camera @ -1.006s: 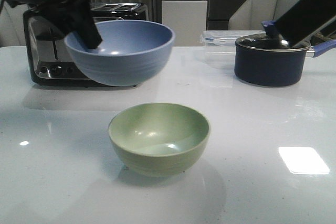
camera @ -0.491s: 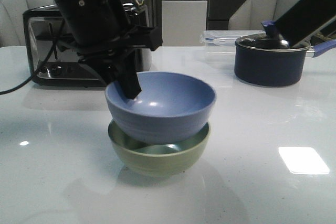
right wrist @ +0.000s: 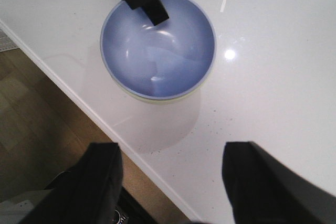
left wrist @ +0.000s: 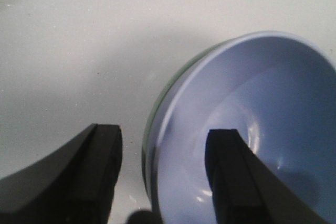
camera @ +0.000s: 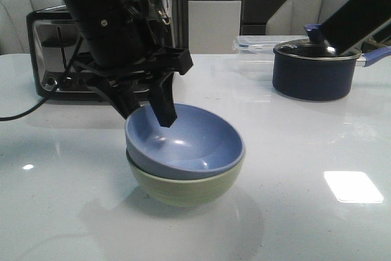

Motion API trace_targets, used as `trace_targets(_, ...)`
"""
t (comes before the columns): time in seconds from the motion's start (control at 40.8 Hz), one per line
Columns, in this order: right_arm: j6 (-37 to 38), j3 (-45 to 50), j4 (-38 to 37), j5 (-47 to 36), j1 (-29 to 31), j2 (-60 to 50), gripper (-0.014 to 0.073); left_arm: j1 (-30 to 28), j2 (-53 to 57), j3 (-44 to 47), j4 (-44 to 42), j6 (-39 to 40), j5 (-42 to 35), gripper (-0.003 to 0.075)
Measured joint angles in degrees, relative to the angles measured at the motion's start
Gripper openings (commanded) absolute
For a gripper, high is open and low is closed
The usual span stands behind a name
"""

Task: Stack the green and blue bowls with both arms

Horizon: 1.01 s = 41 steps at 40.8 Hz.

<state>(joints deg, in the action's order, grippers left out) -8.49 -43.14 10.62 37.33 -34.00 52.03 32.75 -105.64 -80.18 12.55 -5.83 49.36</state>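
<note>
The light blue bowl point(camera: 195, 148) sits nested inside the sage green bowl point(camera: 189, 191) on the white table, slightly tilted. My left gripper point(camera: 146, 114) is open and straddles the blue bowl's far-left rim, with one finger point(camera: 165, 111) inside the bowl and the other outside. In the left wrist view the blue bowl's rim and a thin edge of the green bowl point(left wrist: 146, 148) lie between the parted fingers of the gripper point(left wrist: 163, 132). My right gripper point(right wrist: 173, 153) is open and empty, high above the table, looking down on the blue bowl point(right wrist: 157, 45).
A black and chrome toaster point(camera: 49, 47) stands at the back left. A navy saucepan with a glass lid point(camera: 314, 68) and a clear plastic container point(camera: 256, 44) stand at the back right. The right arm's link point(camera: 360, 13) hangs over the saucepan. The table's edge point(right wrist: 79, 93) runs close to the bowls.
The blue bowl came down from the upper left into the green bowl and now rests in it. The left gripper's fingers have parted from its rim. The right arm has not moved.
</note>
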Motion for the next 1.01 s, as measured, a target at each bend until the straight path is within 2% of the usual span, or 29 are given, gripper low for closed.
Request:
trace_targets(0.27, 0.0, 0.0, 0.0, 0.0, 0.0, 0.0, 0.0519, 0.0, 15.5, 3.8, -4.3, 0.0, 0.8, 0.0341)
trace_targets(0.442, 0.0, 0.0, 0.0, 0.0, 0.0, 0.0, 0.0519, 0.0, 28.9, 13.0, -7.1, 0.0, -1.2, 0.0309)
trace_targets(0.76, 0.0, 0.0, -1.7, 0.9, 0.0, 0.0, 0.0519, 0.0, 56.0, 32.6, -10.0, 0.0, -6.6, 0.0309)
trace_targets(1.006, 0.0, 0.3, -4.2, 1.3, 0.1, -3.1, 0.0519, 0.0, 72.6, 42.4, -11.8, 0.0, -8.5, 0.0309)
